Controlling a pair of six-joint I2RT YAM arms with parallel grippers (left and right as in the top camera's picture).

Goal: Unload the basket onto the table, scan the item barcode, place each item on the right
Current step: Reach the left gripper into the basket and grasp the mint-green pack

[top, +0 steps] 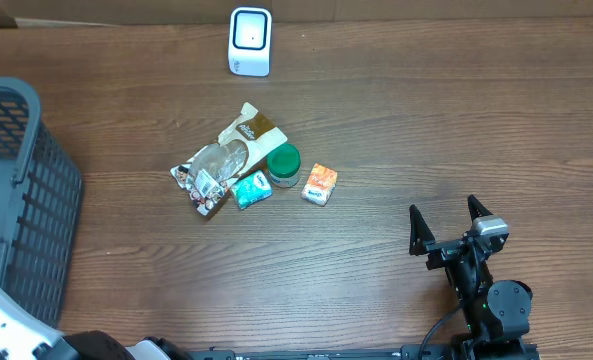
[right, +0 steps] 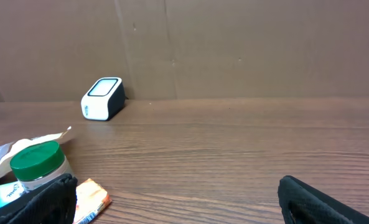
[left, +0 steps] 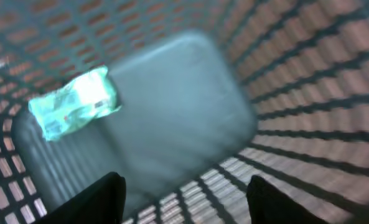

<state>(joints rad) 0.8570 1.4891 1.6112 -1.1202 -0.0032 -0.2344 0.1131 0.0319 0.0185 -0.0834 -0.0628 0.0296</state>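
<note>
Overhead, the brown wood-grain desk (top: 426,130) fills the frame, and a dark mesh basket (top: 36,200) stands at its left edge. My right arm (top: 491,300) sits at the near right of the desk, well apart from everything else. The right jaws are spread wide with nothing between them. In the right wrist view both dark fingers (right: 47,199) frame bare desk.

The left jaws hang over the inside of the basket. The left wrist view is blurred, but it shows their two fingers (left: 100,199) apart at the bottom edge, pinching nothing, with mesh walls all round. A teal-green wrapper (left: 75,102) lies on the basket floor toward the left wall, clear of the fingers.

The white scanner (top: 250,41) stands at the far edge of the desk.

The items to scan lie in a loose cluster near the middle of the desk. A brown-and-white pouch (top: 248,130) is on the far side. Its clear window and printed end lie on the left. A green-lidded jar (top: 284,165) stands upright just right of the pouch. A teal packet (top: 251,188) lies in front of the jar, and an orange packet (top: 319,184) lies just beside the jar on the right. Their barcodes are too small to make out.
</note>
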